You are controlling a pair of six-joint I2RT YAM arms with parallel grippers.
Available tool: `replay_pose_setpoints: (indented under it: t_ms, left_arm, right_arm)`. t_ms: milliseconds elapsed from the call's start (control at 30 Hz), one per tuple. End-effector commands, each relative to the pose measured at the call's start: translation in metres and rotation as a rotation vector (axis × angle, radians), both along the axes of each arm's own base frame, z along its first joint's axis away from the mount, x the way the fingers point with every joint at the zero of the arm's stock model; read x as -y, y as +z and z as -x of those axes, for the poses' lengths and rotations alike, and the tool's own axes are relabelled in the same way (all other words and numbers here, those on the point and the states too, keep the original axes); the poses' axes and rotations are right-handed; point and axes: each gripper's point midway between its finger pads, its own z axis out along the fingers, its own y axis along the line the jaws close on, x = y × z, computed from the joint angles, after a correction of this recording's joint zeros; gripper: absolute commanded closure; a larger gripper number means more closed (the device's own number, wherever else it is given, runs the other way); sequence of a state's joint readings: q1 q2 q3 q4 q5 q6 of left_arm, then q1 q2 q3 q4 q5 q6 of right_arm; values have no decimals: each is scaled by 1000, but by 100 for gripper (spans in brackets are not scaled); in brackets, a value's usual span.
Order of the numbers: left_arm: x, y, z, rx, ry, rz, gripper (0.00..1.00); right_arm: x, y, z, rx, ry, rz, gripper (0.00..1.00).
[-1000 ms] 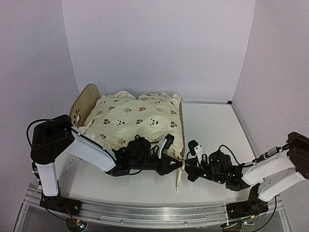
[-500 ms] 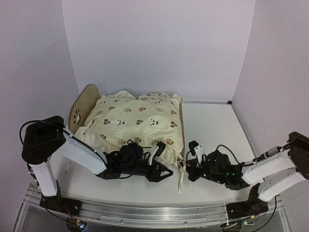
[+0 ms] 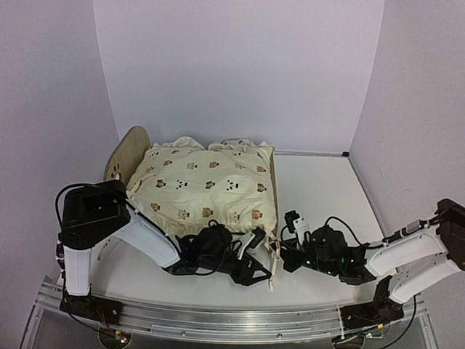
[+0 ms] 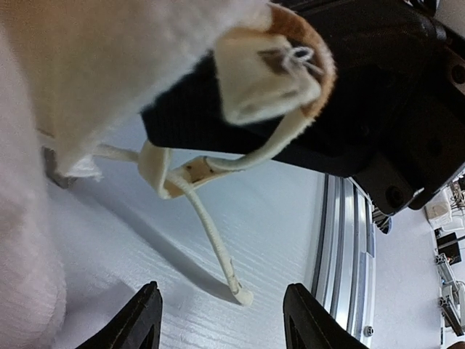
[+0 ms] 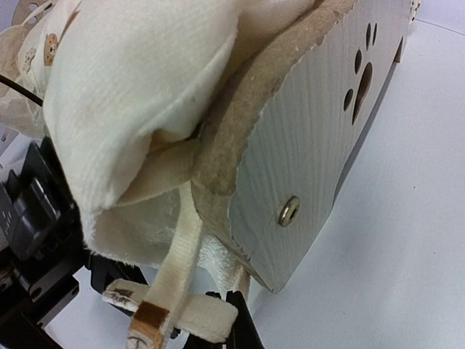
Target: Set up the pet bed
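Left gripper (image 4: 221, 314) spread beside cushion tie (image 4: 212, 236).

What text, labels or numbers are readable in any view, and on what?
None readable in any view.
cushion: printed animal motifs only, no words.
pet bed footboard: paw-print cutouts, no lettering.
tie strap: plain fabric, no printed tag.
small white items at the right edge of the left wrist view: too blurred to tell if they carry text.
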State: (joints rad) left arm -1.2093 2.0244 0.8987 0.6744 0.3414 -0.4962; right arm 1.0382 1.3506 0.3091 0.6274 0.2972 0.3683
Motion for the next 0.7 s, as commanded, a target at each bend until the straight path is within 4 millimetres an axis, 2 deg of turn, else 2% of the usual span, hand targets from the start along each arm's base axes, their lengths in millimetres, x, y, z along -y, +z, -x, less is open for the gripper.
replay_pose_setpoints:
  t_ms: [0, 233, 300, 400, 533, 667]
  left_arm:
    - [23, 10, 0, 33, -18, 46, 42]
    - [41, -9, -1, 36, 4, 4, 49]
    - [44, -13, -4, 48, 30, -12, 61]
    - [45, -17, -7, 47, 65, -22, 96]
    - [37, -12, -8, 72, 109, -35, 100]
    - [11, 0, -15, 96, 205, -49, 100]
  right_arm:
    - [-7, 19, -8, 22, -23, -49, 100]
    - [-8, 20, -8, 22, -20, -51, 100]
    - [-7, 20, -8, 22, -20, -53, 100]
    - [-7, 20, -8, 21, -21, -54, 100]
    - [-2, 18, -9, 22, -41, -35, 100]
    - [12, 24, -15, 46, -109, -10, 100]
